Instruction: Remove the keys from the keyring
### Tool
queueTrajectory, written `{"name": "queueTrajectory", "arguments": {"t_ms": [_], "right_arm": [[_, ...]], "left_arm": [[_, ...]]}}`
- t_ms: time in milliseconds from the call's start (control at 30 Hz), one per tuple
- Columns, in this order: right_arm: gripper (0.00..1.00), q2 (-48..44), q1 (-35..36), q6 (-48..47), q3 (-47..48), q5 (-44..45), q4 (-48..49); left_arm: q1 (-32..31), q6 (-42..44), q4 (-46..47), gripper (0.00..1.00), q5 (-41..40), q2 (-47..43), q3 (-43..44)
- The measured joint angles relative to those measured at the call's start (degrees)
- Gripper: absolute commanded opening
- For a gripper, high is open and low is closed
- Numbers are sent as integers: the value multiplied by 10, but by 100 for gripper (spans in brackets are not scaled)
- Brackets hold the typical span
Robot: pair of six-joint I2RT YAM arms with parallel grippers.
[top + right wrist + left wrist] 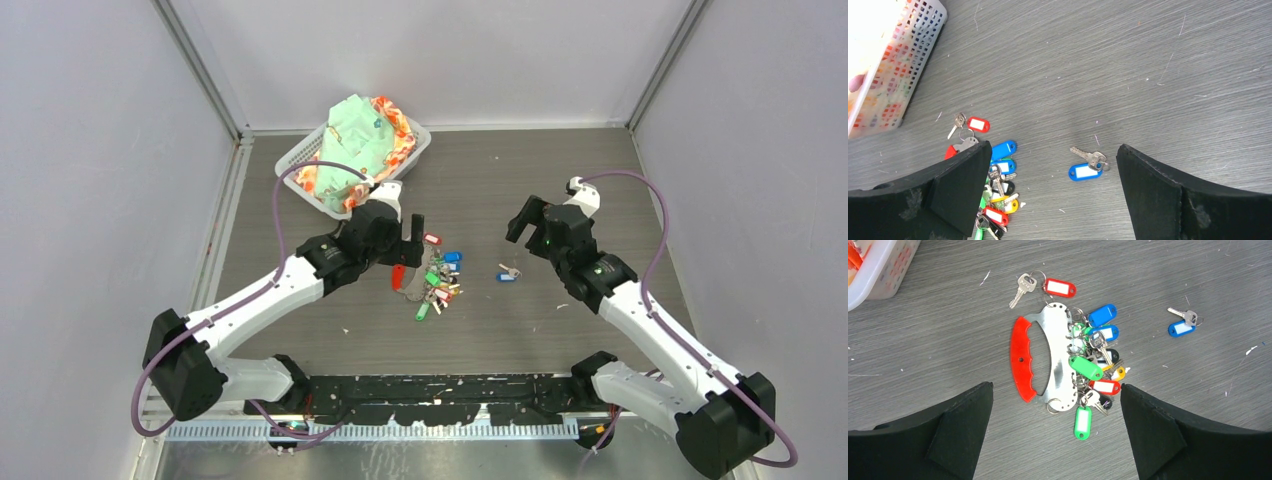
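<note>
1. The keyring (1055, 347), a pierced metal plate with a red strip (1020, 357) along its left edge, lies flat on the table (560, 180), a little left of centre.
2. Most of the keys (1093, 360) hang in a crowded row on the plate's right edge, their green, blue, red and yellow tags overlapping.
3. A blue-tagged key (1182, 325) lies alone to the right, well apart from the bunch, so it is already off.
4. A red-tagged key (1060, 287) sits just beyond the plate's far end. I cannot tell whether its small ring is joined to the plate.
5. The left gripper (1055, 385) hangs over the bunch with its jaws spread wide and nothing in them.
6. The right gripper (1053, 145) hovers over the loose key, likewise wide apart and empty.
7. A basket (300, 150) stands at the far left, out of the way.
8. In my judgement the task is at an early stage, between one removal and the next.
9. The next move likely calls for one gripper to pin the plate or strip while the other picks out a single tag at the edge of the bunch.
</note>
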Motion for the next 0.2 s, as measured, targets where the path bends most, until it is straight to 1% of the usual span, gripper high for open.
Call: {"name": "queueTrajectory", "arguments": {"t_ms": [200], "right_arm": [[100, 0, 0, 0, 0, 0, -2]], "left_arm": [[0, 0, 0, 100, 0, -1, 0]]}}
